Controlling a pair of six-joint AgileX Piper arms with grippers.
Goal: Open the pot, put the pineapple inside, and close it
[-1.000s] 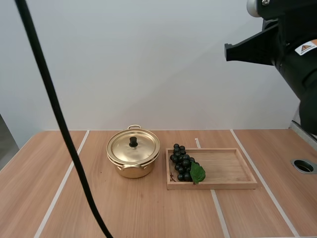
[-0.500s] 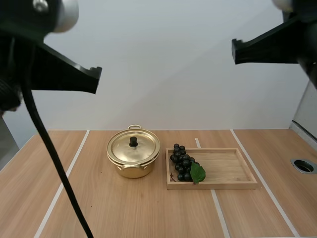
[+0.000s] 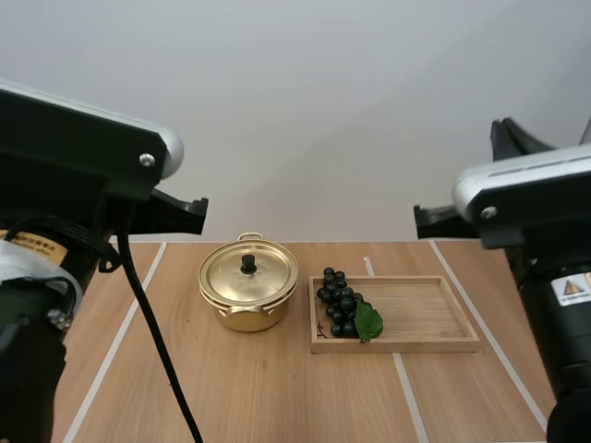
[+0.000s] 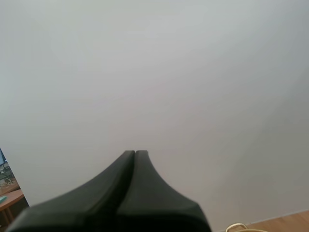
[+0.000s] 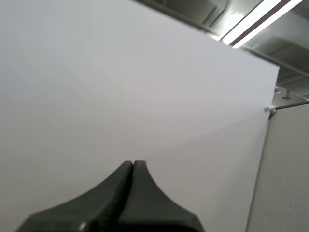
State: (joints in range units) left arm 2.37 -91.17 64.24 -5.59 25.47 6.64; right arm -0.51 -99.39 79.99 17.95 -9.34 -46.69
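Wooden table (image 3: 277, 397), high view: the gold pot (image 3: 247, 309), lid (image 3: 249, 274) on, sits at centre. Just right of it, a wooden tray (image 3: 434, 314) holds a bunch of grapes (image 3: 339, 303) at its left end. The frame's sides cut off my left arm (image 3: 65, 185) and right arm (image 3: 545, 231).

Left wrist view: my left gripper (image 4: 134, 153) has its jaws pressed together, empty, and beside it I see a cut-off sliver of pot handle (image 4: 235, 227).

Right wrist view: my right gripper (image 5: 133, 163) is likewise closed on nothing.

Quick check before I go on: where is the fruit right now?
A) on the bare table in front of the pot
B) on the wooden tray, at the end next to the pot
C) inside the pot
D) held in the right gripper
B: the bunch of grapes lies on the wooden tray at its end beside the pot, whose lid is on.
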